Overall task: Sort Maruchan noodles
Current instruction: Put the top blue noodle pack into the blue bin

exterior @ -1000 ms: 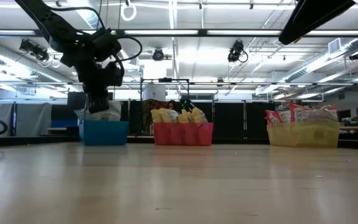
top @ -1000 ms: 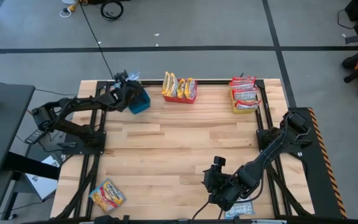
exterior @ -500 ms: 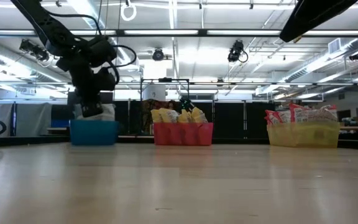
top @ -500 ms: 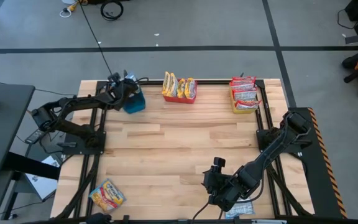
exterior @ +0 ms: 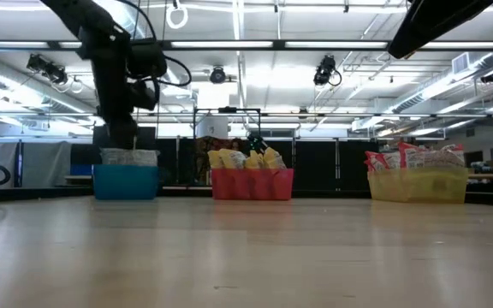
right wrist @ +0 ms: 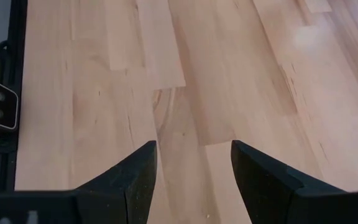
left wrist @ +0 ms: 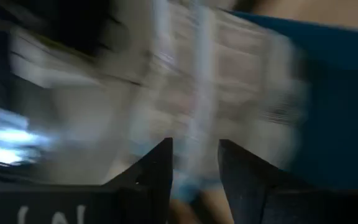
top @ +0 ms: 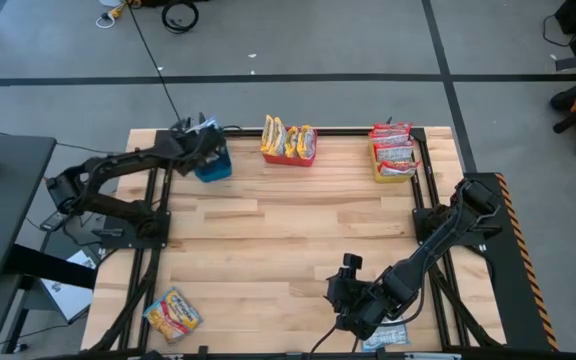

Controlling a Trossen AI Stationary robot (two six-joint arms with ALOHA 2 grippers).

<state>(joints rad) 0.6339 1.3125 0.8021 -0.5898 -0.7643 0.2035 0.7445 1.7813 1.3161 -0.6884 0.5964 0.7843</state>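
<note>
My left gripper (top: 199, 141) (exterior: 120, 139) (left wrist: 194, 163) is open by a narrow gap. It points down just over the blue bin (top: 214, 166) (exterior: 127, 181) at the table's far left. White-and-blue noodle packets (exterior: 131, 157) (left wrist: 229, 81) stand in that bin; whether the fingers touch them I cannot tell. A yellow-orange packet (top: 173, 312) lies flat at the near left corner. A blue-and-white packet (top: 386, 338) lies at the near edge, beside my right gripper (top: 349, 301) (right wrist: 193, 163). That gripper is open over bare wood.
A red bin (top: 289, 152) (exterior: 252, 183) holding yellow packets stands at the far edge's middle. A yellow bin (top: 394, 170) (exterior: 418, 184) holding red packets stands at the far right. The table's (top: 288, 230) middle is bare wood, and black frames run along both sides.
The blue bin has slid a short way toward the table's left edge and turned slightly. My left gripper moved with it toward the left edge and turned above the bin. The right arm kept still.
</note>
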